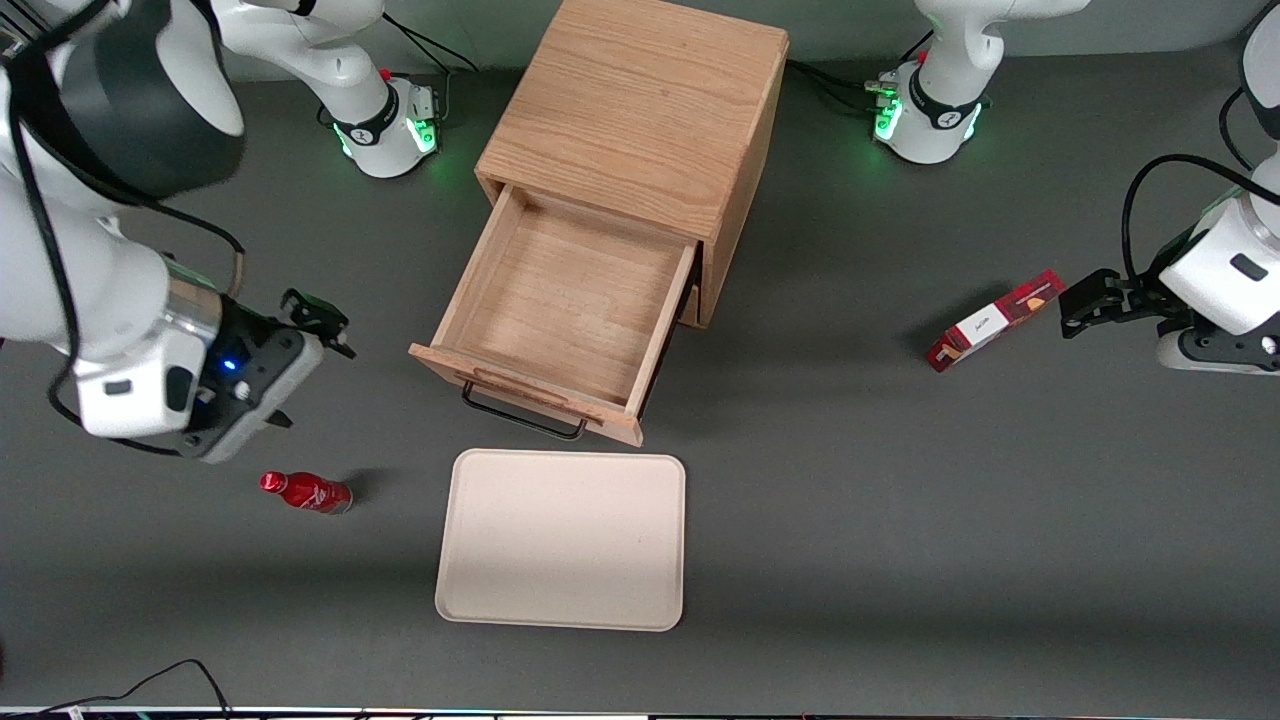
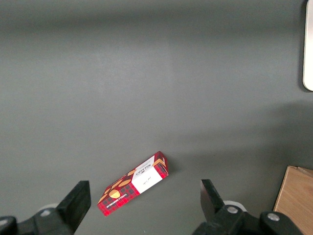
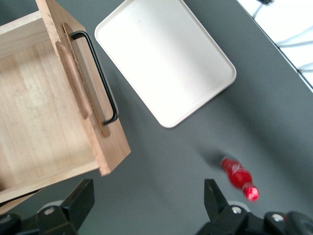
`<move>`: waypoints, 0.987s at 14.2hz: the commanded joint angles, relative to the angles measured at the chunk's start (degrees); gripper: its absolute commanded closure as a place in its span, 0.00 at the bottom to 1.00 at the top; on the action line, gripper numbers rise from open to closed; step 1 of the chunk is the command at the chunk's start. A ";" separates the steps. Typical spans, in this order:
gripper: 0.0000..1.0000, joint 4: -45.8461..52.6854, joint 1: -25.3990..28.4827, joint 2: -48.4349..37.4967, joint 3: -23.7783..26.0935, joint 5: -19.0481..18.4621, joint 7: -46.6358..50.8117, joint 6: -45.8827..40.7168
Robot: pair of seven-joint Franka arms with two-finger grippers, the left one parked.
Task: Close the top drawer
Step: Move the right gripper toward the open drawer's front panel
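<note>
The top drawer (image 1: 570,310) of the wooden cabinet (image 1: 640,100) stands pulled far out, and its box is empty. Its black wire handle (image 1: 523,415) hangs under the raised strip on the drawer front, which faces the front camera. The drawer front (image 3: 83,98) and handle (image 3: 100,78) also show in the right wrist view. My gripper (image 1: 318,380) hovers above the table, apart from the drawer front and toward the working arm's end. It is open and empty (image 3: 146,200). The lower drawer is hidden under the open one.
A cream tray (image 1: 560,540) lies in front of the drawer, nearer the camera, and shows in the wrist view (image 3: 166,58). A red bottle (image 1: 305,492) lies on its side nearer the camera than my gripper (image 3: 238,177). A red box (image 1: 995,320) lies toward the parked arm's end.
</note>
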 commanded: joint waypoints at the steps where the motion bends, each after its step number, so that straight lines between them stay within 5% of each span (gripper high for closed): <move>1: 0.00 8.41 1.25 6.67 0.14 0.53 -5.00 -1.49; 14: 0.00 8.50 1.34 17.05 6.29 2.20 -6.24 5.28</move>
